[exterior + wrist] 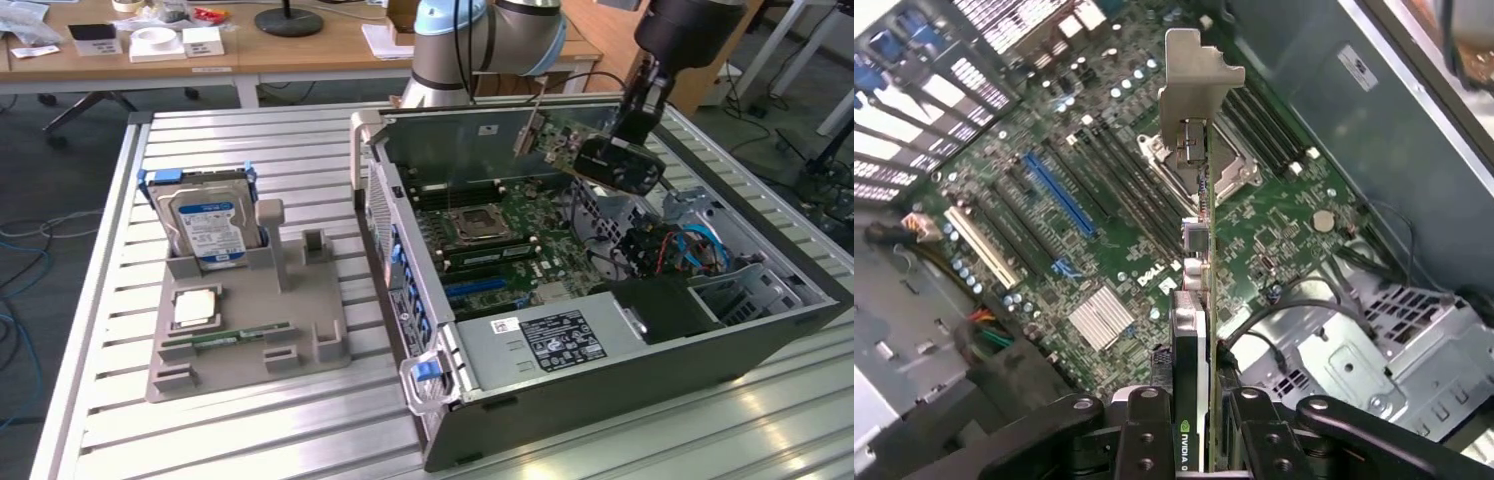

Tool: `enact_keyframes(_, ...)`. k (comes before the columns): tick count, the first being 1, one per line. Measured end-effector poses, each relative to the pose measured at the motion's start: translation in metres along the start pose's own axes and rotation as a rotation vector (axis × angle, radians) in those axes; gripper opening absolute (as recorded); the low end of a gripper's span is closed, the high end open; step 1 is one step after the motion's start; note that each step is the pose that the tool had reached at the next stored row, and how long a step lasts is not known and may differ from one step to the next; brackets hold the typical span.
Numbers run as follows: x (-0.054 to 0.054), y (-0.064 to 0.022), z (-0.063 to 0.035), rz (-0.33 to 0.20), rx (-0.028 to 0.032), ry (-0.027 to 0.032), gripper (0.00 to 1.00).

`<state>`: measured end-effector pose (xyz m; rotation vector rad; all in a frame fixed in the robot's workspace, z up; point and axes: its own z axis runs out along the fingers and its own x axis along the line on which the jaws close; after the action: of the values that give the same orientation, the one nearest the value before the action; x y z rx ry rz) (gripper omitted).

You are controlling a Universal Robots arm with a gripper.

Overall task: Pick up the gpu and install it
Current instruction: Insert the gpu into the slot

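My gripper (617, 150) is shut on the gpu (577, 152) and holds it in the air above the open computer case (627, 380), over the green motherboard (487, 235). The card hangs tilted, its silvery end bracket (529, 130) pointing toward the case's rear wall. In the wrist view I look along the gpu (1204, 300) edge-on, with its bracket (1194, 80) at the far end and my gripper (1199, 440) clamping the black shroud from both sides. Below it lie the blue slot (1059, 190) and the white slot (979, 245) on the motherboard (1274, 230).
A grey parts holder (240, 340) on the exterior view's left carries a silver hard drive with a blue label (207, 225), a processor chip (196, 310) and a slim green memory stick (240, 335). Inside the case are the power supply (567, 340) and cables (681, 250).
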<state>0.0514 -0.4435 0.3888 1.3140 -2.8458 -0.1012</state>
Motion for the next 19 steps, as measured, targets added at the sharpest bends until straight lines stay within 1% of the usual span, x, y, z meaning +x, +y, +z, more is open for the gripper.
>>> enact_keyframes(7,0.0,0.0,0.0,-0.099,-0.0022,0.006,0.27)
enact_keyframes(19,0.0,0.0,0.0,-0.107,-0.0024,0.0065,0.27)
